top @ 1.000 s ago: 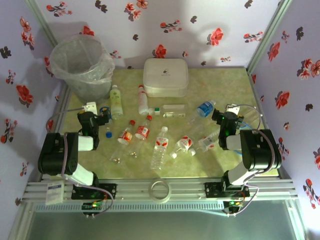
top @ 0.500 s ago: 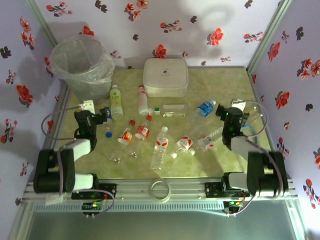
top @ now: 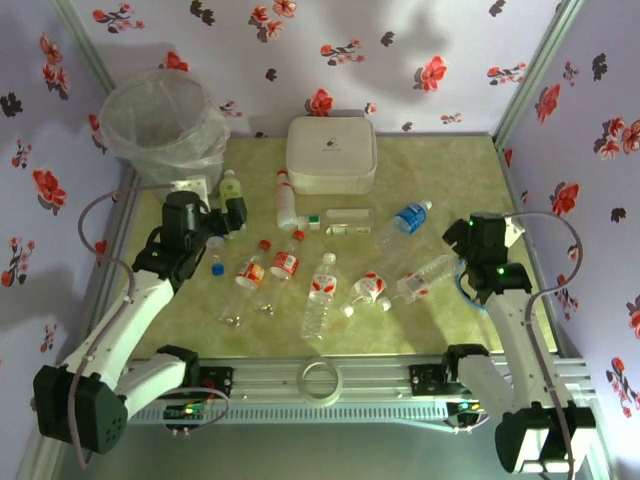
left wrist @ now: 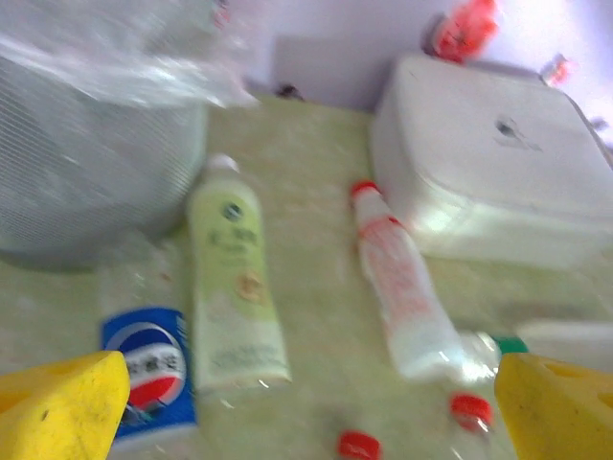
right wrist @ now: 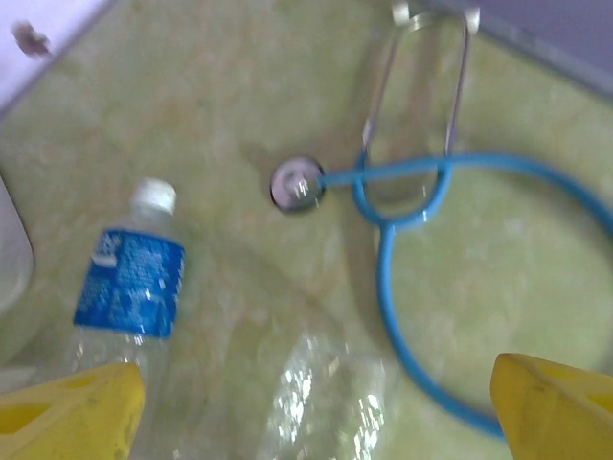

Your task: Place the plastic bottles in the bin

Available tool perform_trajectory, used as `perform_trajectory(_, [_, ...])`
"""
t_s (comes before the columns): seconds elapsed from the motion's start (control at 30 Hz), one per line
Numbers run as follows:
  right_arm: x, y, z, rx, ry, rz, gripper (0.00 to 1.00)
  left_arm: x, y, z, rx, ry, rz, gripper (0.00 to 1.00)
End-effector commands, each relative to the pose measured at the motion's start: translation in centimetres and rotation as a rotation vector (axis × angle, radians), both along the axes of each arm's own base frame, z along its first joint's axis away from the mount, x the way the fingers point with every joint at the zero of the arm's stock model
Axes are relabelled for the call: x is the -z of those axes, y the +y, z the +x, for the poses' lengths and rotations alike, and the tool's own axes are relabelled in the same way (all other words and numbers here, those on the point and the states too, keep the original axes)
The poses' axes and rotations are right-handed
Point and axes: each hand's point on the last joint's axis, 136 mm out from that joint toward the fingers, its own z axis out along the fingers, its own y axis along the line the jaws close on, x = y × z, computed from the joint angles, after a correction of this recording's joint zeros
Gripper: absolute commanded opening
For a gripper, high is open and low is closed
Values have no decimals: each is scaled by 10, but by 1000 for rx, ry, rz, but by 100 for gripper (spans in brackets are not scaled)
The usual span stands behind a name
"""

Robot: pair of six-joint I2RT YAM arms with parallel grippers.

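Several plastic bottles lie scattered on the green table: a pale green one (left wrist: 235, 287), a blue-labelled one (left wrist: 148, 374) and a red-and-white one (left wrist: 402, 287) lie ahead of my left gripper (left wrist: 306, 422), which is open and holds nothing. From above, that left gripper (top: 228, 218) hovers over the pale green bottle (top: 231, 184), just below the bin (top: 160, 125). My right gripper (right wrist: 311, 417) is open above a clear crumpled bottle (right wrist: 326, 393), beside a blue-labelled bottle (right wrist: 129, 283). From above, the right gripper (top: 462, 248) sits right of the clear bottle (top: 425, 275).
A white rounded-square box (top: 331, 155) stands at the back centre. A blue stethoscope (right wrist: 421, 192) lies on the table by the right gripper. More bottles (top: 322, 293) lie across the table's middle. Patterned walls enclose the table.
Both arms have unfolded and stretched out. The left gripper has moved farther back, over the pale green bottle near the bin. The right gripper has shifted right, above the clear bottle.
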Motion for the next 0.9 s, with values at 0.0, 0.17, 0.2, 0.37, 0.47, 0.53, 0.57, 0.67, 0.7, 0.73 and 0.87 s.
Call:
perform_trajectory(0.0, [44, 16, -21, 26, 153, 146, 94, 16, -31, -19, 108, 137, -23, 98])
perform_trajectory(0.17, [72, 22, -1, 26, 185, 195, 94, 19, -63, -20, 222, 178, 46, 98])
perform_trajectory(0.2, [77, 20, 3, 34, 189, 195, 94, 18, -68, -20, 239, 178, 56, 98])
perform_trajectory(0.37, [99, 23, 29, 45, 183, 281, 94, 16, -86, -22, 295, 177, 75, 98])
perform_trajectory(0.47, [112, 24, 40, 53, 193, 294, 93, 14, -92, -22, 307, 169, 70, 97])
perform_trajectory(0.53, [121, 25, 44, 56, 200, 308, 92, 12, -96, -22, 313, 165, 65, 97])
perform_trajectory(0.57, [125, 26, 46, 58, 206, 316, 91, 11, -98, -22, 318, 160, 61, 97])
perform_trajectory(0.67, [129, 23, 44, 67, 217, 306, 83, 9, -101, -22, 323, 154, 50, 97])
perform_trajectory(0.7, [127, 20, 42, 73, 212, 291, 80, 7, -102, -23, 324, 150, 46, 97])
perform_trajectory(0.73, [122, 17, 40, 76, 205, 272, 77, 5, -104, -23, 326, 148, 43, 97])
perform_trajectory(0.87, [98, 10, 30, 54, 202, 203, 68, -4, -111, -22, 341, 131, 25, 97])
